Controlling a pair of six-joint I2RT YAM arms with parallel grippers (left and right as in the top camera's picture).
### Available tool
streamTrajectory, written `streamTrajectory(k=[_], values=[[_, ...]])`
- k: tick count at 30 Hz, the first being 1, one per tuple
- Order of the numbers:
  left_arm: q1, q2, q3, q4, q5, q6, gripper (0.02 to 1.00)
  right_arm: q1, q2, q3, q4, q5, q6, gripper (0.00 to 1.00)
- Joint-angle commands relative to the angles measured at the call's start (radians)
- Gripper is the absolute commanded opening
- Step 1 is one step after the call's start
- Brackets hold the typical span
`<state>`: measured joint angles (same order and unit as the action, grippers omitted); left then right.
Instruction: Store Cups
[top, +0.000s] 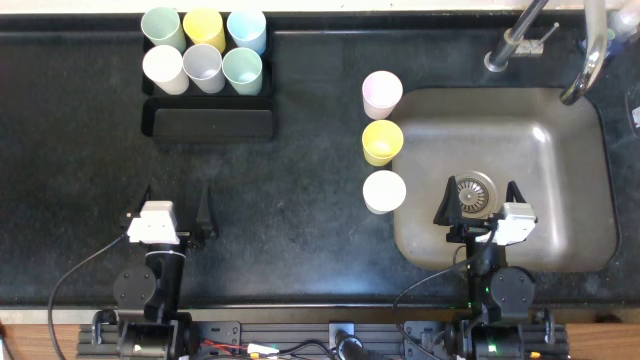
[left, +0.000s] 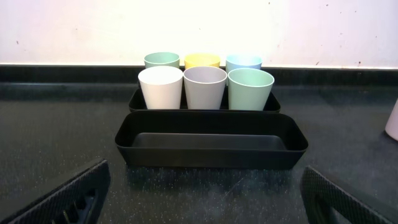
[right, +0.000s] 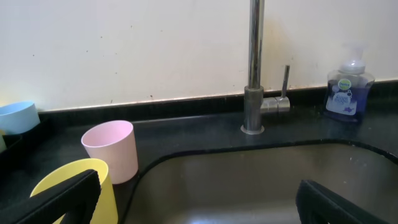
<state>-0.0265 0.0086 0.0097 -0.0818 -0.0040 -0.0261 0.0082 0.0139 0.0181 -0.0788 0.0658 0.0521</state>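
We see 3 loose cups standing upright, mouths up, on the bench, in 1 line along the left rim of the sink: the pink cup farthest from the arms, the yellow cup in the middle, and the white cup nearest. 6 more cups stand upright in the far tray. Just before it lies the empty tray, its long axis across the bench. The left gripper faces this tray with its jaws spread wide, holding nothing. The right gripper is over the sink, jaws also spread wide, touching nothing.
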Motion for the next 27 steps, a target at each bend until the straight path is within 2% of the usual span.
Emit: streamTrajectory(k=[1,7,10,15,18,20,23,25,27], values=[[-0.008,-0.006,-0.002,-0.002,0.002,-0.005,0.998,-0.002,-0.01,-0.013,0.005,-0.006,0.0,0.998],[-0.007,0.004,0.005,-0.003,0.006,-0.008,0.998,-0.002,-0.01,-0.013,0.005,-0.006,0.0,0.998],[-0.007,0.081,0.076,-0.003,0.071,-0.009,0.998,-0.002,-0.01,-0.013,0.005,-0.006,0.0,0.996],[-0.008,0.482,0.416,-0.05,0.264,-0.008,0.998,-0.002,-0.01,-0.013,0.005,-0.006,0.0,0.998],[-0.009,0.806,0.764,-0.212,0.418,-0.009,0.998,-0.002,-0.01,-0.013,0.005,-0.006,0.0,0.996],[-0.024,1.024,1.043,-0.377,0.483,-0.009,0.998,-0.002,-0.01,-0.013,0.005,-0.006,0.0,0.998],[-0.116,1.371,1.529,-0.665,0.473,-0.008,0.998,-0.002,-0.01,-0.013,0.005,-0.006,0.0,0.998],[-0.215,1.6,1.862,-0.815,0.397,-0.036,0.998,-0.002,-0.01,-0.013,0.005,-0.006,0.0,0.996],[-0.314,1.814,2.161,-0.924,0.268,-0.146,0.998,-0.002,-0.01,-0.013,0.005,-0.006,0.0,0.996]])
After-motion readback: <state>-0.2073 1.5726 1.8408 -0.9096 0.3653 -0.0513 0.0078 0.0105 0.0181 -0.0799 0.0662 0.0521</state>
